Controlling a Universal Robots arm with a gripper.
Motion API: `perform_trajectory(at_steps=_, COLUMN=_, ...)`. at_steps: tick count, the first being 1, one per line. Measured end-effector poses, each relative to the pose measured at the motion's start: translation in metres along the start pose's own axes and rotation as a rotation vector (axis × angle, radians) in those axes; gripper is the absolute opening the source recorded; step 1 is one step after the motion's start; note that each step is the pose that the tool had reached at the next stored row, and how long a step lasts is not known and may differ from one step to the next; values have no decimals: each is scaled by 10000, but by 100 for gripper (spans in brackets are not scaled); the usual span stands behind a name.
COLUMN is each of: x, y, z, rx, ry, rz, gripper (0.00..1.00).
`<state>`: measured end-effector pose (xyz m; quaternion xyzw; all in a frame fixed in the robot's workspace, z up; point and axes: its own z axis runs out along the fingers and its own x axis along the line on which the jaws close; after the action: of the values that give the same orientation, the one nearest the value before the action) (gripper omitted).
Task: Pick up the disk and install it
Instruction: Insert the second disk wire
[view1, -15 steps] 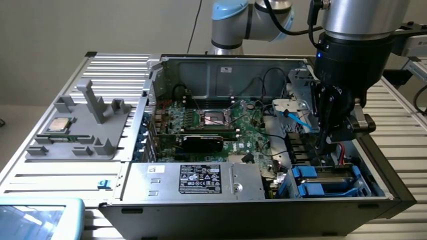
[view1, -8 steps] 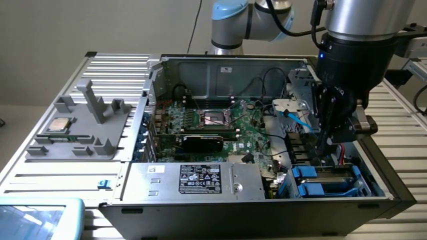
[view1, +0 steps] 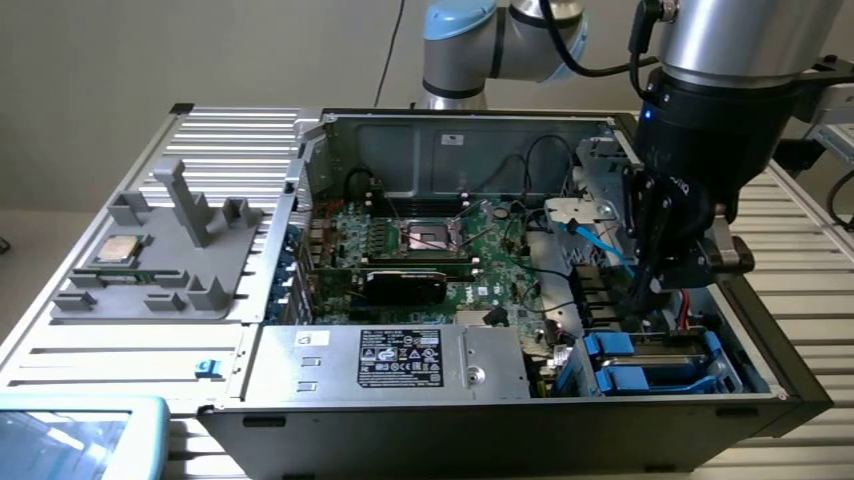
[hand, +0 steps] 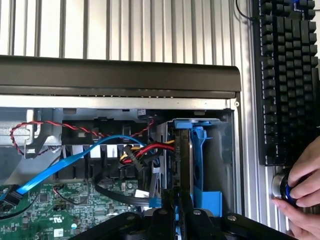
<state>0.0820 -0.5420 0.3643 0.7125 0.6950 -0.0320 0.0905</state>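
Here, the gripper is reaching down into the open computer case, at the exterior view's right side, over the drive bay area. Its fingers are drawn close together, and in the wrist view they are hovering over the disk, which is standing on edge inside the bay, a dark thin slab framed by its bright blue carrier. The disk is sitting partly down in the bay, between the grey bay wall and the cables beside it.

In the exterior view, 2 blue carrier handles are showing at the near right corner of the case, just below the gripper. A blue data cable is running past the gripper toward the motherboard, which is lying in the middle of the case with the empty CPU socket at its centre. A silver power supply box with a black label is sitting along the near edge of the case.

Left of the case, a grey fixture tray is holding a small square silver chip.

In the wrist view, a black keyboard is lying on the ribbed table beyond the case, and a person's hand is gripping a round knob next to it.
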Motion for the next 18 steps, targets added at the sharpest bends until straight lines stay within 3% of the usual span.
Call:
perform_trajectory(at_steps=3, x=3, y=0, z=14, rx=34, ry=250, rz=53, gripper=16)
perform_trajectory(at_steps=4, x=2, y=1, z=15, rx=46, ry=308, rz=66, gripper=16)
perform_trajectory(at_steps=11, x=-17, y=15, z=26, rx=200, ry=376, rz=76, gripper=16)
perform_trajectory(at_steps=14, x=-21, y=26, z=37, rx=274, ry=464, rz=75, gripper=16)
perform_trajectory(at_steps=18, x=-19, y=27, z=54, rx=319, ry=604, rz=222, gripper=16)
